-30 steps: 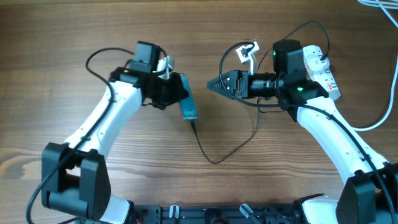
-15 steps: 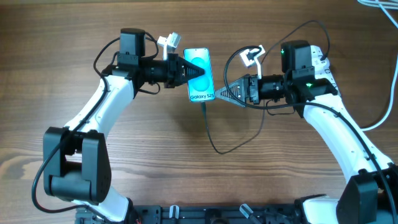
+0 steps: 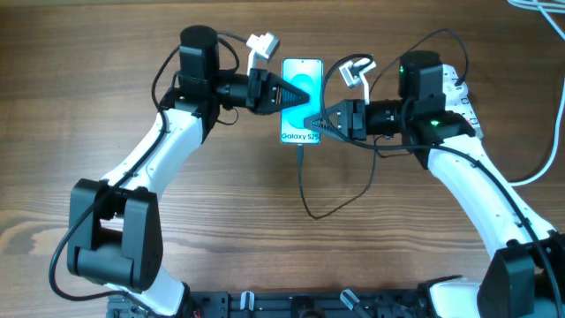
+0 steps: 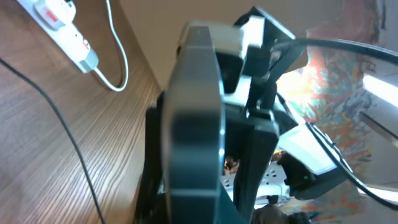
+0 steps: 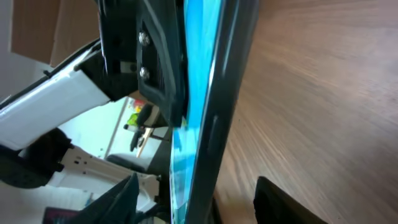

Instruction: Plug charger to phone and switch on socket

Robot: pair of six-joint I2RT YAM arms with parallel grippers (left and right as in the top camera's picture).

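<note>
The phone [image 3: 302, 88] faces up, with a cyan screen and a white text strip at its lower end. My left gripper [image 3: 284, 94] is shut on its left edge and holds it above the table. My right gripper [image 3: 312, 120] is open, with its fingers on either side of the phone's right edge. The right wrist view shows the phone [image 5: 211, 93] edge-on between my open fingers [image 5: 205, 199]. The charger's black cable [image 3: 305, 190] hangs from the phone's lower end in a loop and runs up behind my right arm. The socket [image 3: 461, 99] lies at the far right, partly hidden by that arm.
The socket's thick white cord [image 3: 540, 172] curves along the right edge of the table. The left wrist view shows the socket [image 4: 59, 25] at top left, with its cord [image 4: 115, 62] and the black cable [image 4: 59, 124] on the wood.
My left gripper has carried the phone right and away, turning its screen up. My right gripper has hardly moved sideways and now straddles the phone's right edge. The cable has followed.
</note>
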